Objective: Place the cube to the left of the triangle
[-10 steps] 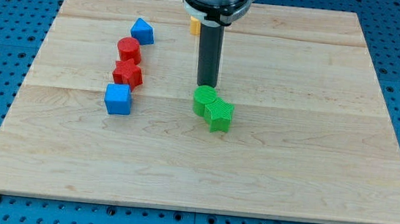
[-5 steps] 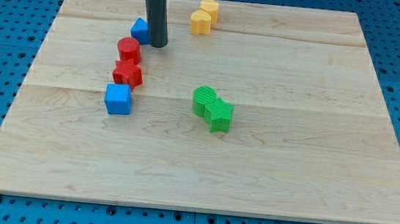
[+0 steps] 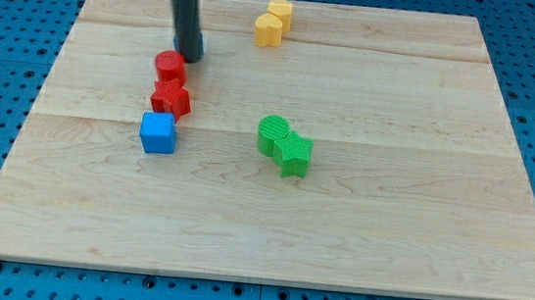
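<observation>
The blue cube (image 3: pixel 158 132) sits on the view's left half of the board (image 3: pixel 416 243), at the bottom of a short column. A ribbed red block (image 3: pixel 171 98) stands just above it and a red cylinder (image 3: pixel 170 64) above that. A blue triangle shows just above the red cylinder, partly hidden behind my rod. My tip (image 3: pixel 190 58) rests at the upper right edge of the red cylinder, touching or nearly so, and is apart from the cube. The rod stands close to upright and enters from the view's top. I carry no fingers, so nothing is spread, pressed or pinching. Two green blocks (image 3: pixel 284 143) touch each other near the centre, and two yellow blocks (image 3: pixel 273 23) sit together at the top. Risks: a push down the column from here would drive both red blocks into the cube and scatter the group. A careless sweep could also displace the partly hidden triangle. The cube needs a clear approach of its own.
</observation>
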### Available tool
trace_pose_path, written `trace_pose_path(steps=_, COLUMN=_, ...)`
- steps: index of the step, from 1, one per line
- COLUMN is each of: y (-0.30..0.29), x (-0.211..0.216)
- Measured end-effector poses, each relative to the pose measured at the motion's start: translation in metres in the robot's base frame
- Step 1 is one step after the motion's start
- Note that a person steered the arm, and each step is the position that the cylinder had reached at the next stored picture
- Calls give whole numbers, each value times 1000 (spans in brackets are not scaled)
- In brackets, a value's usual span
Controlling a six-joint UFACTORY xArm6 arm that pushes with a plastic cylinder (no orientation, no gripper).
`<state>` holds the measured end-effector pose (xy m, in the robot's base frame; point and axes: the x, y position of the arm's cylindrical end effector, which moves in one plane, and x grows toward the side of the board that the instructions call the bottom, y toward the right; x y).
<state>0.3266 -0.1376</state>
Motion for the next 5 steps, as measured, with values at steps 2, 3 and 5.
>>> trace_pose_path(steps=2, y=1, x=45)
trace_pose_path(steps=3, y=66, x=11)
trace_pose_path(steps=5, y=52, x=125)
